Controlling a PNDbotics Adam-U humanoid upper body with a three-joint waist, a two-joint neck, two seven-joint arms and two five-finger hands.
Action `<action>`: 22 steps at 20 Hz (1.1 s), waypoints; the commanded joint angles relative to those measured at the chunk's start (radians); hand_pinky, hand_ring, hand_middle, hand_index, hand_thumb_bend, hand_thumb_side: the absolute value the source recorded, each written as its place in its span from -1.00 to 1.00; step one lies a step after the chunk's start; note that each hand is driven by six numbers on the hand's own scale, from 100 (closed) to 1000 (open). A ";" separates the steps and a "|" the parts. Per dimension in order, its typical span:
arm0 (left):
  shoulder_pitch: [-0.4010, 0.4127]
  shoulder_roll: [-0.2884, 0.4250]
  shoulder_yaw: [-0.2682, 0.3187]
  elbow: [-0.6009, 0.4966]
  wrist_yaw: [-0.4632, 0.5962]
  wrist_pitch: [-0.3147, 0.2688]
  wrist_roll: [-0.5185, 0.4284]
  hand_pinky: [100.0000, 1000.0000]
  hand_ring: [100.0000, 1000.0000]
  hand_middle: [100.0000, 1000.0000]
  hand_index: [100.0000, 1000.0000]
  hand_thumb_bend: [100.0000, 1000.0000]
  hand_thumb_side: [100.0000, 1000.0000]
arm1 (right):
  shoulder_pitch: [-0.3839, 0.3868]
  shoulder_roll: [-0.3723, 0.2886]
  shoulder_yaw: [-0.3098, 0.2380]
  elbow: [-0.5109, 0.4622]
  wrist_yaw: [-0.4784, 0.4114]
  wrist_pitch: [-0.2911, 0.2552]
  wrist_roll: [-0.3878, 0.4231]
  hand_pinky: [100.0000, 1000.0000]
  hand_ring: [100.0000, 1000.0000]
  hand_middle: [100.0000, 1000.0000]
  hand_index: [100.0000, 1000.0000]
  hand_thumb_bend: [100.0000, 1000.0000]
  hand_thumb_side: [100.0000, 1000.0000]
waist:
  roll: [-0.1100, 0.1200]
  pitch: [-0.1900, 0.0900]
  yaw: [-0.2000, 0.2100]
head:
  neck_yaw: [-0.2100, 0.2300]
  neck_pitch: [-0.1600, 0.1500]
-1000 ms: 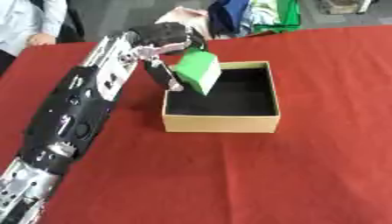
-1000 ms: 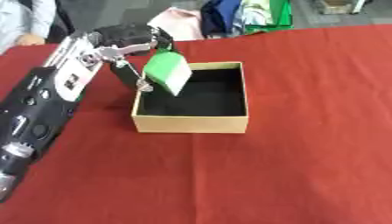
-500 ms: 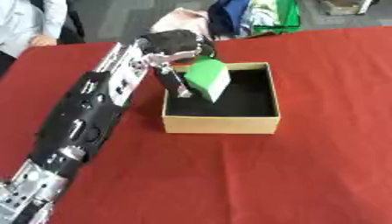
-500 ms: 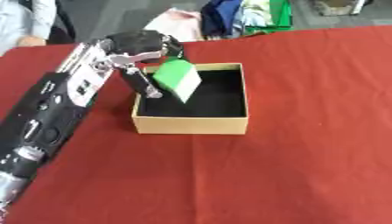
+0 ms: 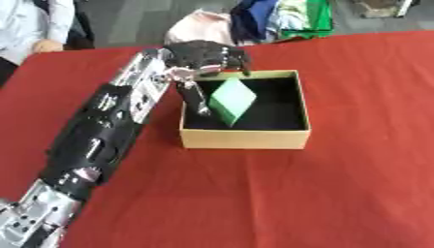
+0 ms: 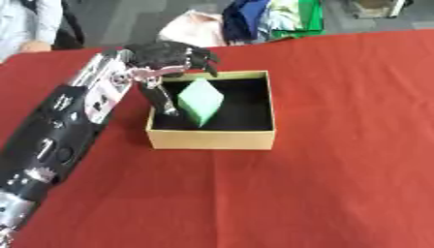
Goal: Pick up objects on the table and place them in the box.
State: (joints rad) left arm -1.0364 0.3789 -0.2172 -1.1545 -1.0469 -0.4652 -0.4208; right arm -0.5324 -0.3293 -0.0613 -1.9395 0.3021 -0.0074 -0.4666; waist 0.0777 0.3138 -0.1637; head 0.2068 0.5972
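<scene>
A green block point(image 5: 231, 100) stands tilted on one corner inside the tan cardboard box point(image 5: 246, 139), over its black floor. My left hand point(image 5: 203, 54) hovers over the box's far-left corner, its arm reaching in from the lower left. The fingers point(image 5: 240, 62) hang relaxed just above the block's top and do not touch it. The thumb point(image 5: 195, 97) points down into the box beside the block's left edge. The hand is open and holds nothing. My right hand shows in neither view.
The box sits on a red tablecloth point(image 5: 339, 184). Beyond the table's far edge lie a pink bag point(image 5: 196, 26) and a heap of blue and green cloth point(image 5: 288, 17). A person in white point(image 5: 30, 29) sits at the far left corner.
The hand carried the green block from the box's left rim to over its inside and let go. The block now sits lower, inside the box, clear of the fingers.
</scene>
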 commanded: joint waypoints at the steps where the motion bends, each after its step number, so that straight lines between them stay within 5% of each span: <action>1: -0.012 0.016 0.006 -0.014 -0.043 0.017 0.048 0.82 0.88 0.83 1.00 0.29 -1.00 | -0.014 -0.013 -0.003 -0.015 -0.005 0.001 0.000 0.20 0.23 0.21 0.56 -1.00 -0.31 | -0.009 -0.024 0.002 | -0.002 0.004; 9: -0.007 0.014 0.016 -0.026 -0.016 0.019 0.095 0.76 0.84 0.78 1.00 0.12 -1.00 | -0.014 -0.012 -0.004 -0.014 -0.002 0.002 0.000 0.20 0.23 0.21 0.56 -1.00 -0.31 | -0.012 -0.027 0.003 | -0.005 0.006; 11: -0.001 0.019 0.029 -0.061 0.019 0.033 0.119 0.70 0.78 0.72 0.97 -0.06 -1.00 | -0.013 -0.013 -0.005 -0.014 -0.001 0.002 -0.001 0.20 0.23 0.21 0.56 -1.00 -0.31 | -0.012 -0.029 0.007 | -0.007 0.006; 17: 0.059 0.088 0.098 -0.288 0.297 0.149 0.220 0.54 0.59 0.59 0.89 -0.42 -1.00 | -0.007 -0.021 -0.012 -0.016 0.009 0.004 -0.006 0.20 0.23 0.21 0.56 -1.00 -0.31 | -0.012 -0.035 0.029 | -0.033 0.015; 22: 0.184 0.204 0.169 -0.487 0.537 0.238 0.242 0.46 0.50 0.52 0.83 -0.73 -1.00 | -0.005 -0.030 -0.019 -0.017 0.024 0.006 -0.010 0.20 0.23 0.21 0.56 -1.00 -0.31 | -0.016 -0.042 0.055 | -0.066 0.025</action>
State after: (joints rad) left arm -0.8428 0.5276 -0.0789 -1.5828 -0.5661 -0.2485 -0.1837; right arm -0.5274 -0.3324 -0.0721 -1.9395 0.3153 -0.0021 -0.4731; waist 0.0775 0.3087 -0.1080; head 0.1492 0.6145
